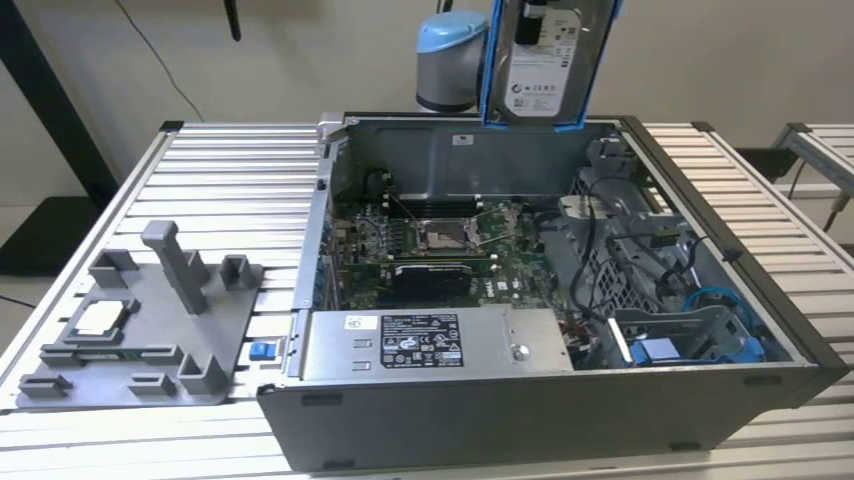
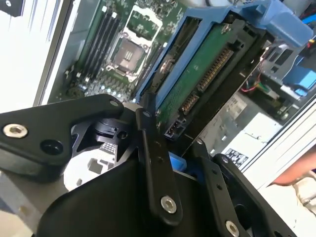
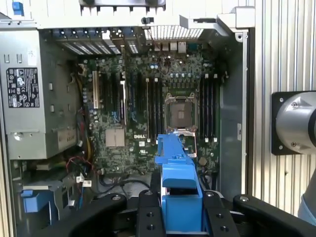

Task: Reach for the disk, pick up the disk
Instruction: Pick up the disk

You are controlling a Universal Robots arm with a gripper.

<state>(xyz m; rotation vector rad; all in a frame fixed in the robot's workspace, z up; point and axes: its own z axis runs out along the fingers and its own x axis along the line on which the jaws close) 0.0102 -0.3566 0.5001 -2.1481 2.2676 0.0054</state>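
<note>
While the disk (image 1: 547, 62) hangs upright high above the rear wall of the open case (image 1: 747, 300) in the exterior view, label side facing the camera and blue frame running down both long edges, the pincer (image 3: 181, 217) holds it: in the first wrist view black fingers (image 3: 148, 217) sit on either side of the blue frame, narrowed onto it. Item, disk: held, lifted clear of the case, touching nothing below; its green circuit side and connector show in the second wrist view (image 2: 197, 84). Item, case: lid off, board (image 1: 427, 240) with bare socket directly under the load, cables and blue bay (image 1: 694, 345) toward the exterior view's right. Item, grey fixture (image 1: 147, 330): on the bench (image 1: 227, 170), well apart from the disk. Handling judgement: the grip bears on plastic frame rather than metal body, so it likely flexes; keep the squeeze even, keep the disk vertical, avoid swinging it over the socket, and move slowly so the frame does not slip between the fingers.
</note>
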